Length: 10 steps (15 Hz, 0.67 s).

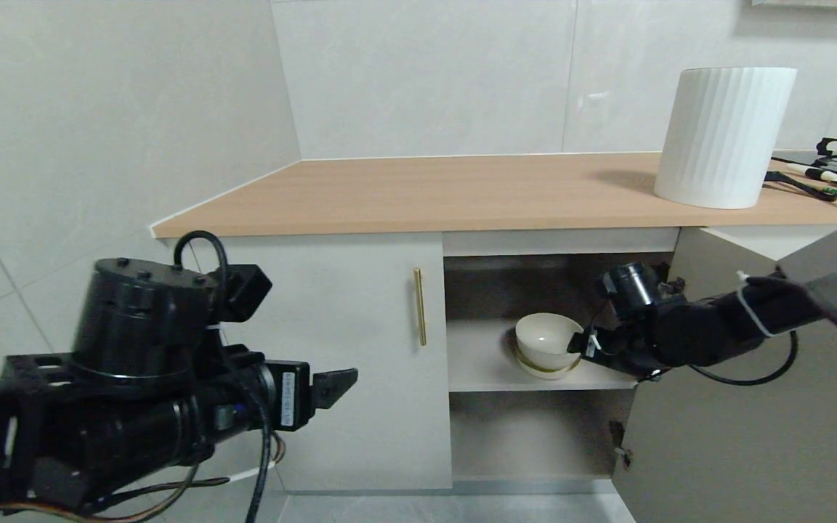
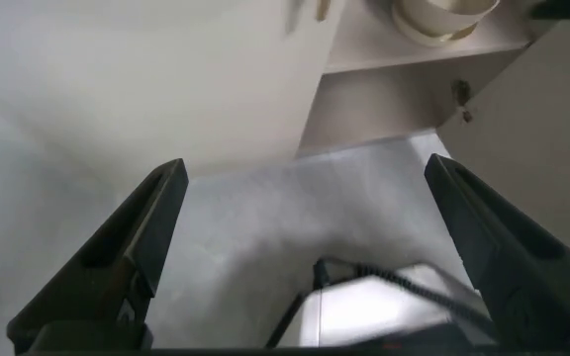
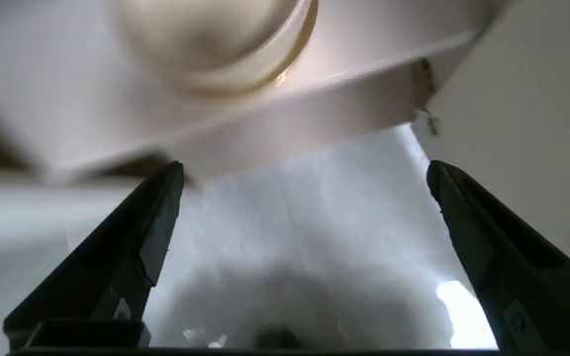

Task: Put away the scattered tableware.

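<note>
Cream bowl (image 1: pixel 546 340): on cabinet shelf (image 1: pixel 480 367)
Right gripper (image 3: pixel 303 178): beside bowl, fingers spread, empty
Left gripper (image 2: pixel 305 168): fingers spread, empty

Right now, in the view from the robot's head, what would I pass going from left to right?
Left gripper → gold handle on the shut cupboard door → cream bowl on the open cupboard's shelf → white ribbed container on the counter → utensils at the counter's far end.

Soft, even room light on the counter (image 1: pixel 462 196); white container (image 1: pixel 724 138) casts a faint shadow leftward; open cabinet (image 1: pixel 527 283) dimmer inside.
</note>
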Available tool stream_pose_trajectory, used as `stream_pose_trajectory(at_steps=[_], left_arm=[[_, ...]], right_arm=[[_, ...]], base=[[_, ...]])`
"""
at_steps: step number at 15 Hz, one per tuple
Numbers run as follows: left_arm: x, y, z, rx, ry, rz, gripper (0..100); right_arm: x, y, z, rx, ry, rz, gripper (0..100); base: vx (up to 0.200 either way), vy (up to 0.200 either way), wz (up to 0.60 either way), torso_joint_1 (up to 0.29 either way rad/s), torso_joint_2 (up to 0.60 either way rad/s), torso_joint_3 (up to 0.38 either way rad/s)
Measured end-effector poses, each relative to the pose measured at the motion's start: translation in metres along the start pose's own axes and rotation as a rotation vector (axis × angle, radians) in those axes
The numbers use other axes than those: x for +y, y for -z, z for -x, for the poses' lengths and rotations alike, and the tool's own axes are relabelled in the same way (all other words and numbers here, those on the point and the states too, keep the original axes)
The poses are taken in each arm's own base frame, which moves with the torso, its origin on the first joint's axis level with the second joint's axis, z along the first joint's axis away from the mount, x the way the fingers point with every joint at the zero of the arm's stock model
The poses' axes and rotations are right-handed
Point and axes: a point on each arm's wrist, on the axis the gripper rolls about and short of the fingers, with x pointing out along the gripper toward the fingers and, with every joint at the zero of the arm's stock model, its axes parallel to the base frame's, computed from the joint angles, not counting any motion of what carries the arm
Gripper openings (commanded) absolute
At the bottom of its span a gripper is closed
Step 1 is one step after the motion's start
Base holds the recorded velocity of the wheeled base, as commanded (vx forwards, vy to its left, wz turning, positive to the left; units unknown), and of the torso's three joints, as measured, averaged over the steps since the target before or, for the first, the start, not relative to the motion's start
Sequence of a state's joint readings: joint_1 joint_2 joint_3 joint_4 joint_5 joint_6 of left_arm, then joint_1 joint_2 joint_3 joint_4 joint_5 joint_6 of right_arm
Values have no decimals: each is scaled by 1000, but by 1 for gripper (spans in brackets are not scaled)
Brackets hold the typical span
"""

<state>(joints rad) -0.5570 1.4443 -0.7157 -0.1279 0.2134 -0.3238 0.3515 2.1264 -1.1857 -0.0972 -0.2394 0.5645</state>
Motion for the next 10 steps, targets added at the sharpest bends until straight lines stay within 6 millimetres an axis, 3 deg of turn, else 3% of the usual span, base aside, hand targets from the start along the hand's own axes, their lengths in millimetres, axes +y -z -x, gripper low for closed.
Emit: stream_pose_trajectory(at_steps=[3,6,10], left_arm=[[14,4,45,10,-5,14,100],[26,13,80,18,108,56,100],[31,17,94,-20,126,69,100]], right_arm=[[-10,17,63,28,-93,105,100],[-35,41,119,25,-130,150,100],[-69,76,176,14,-169,274,100]], base=[[0,0,0,0,0,0],[0,0,0,0,0,0],[0,0,0,0,0,0]])
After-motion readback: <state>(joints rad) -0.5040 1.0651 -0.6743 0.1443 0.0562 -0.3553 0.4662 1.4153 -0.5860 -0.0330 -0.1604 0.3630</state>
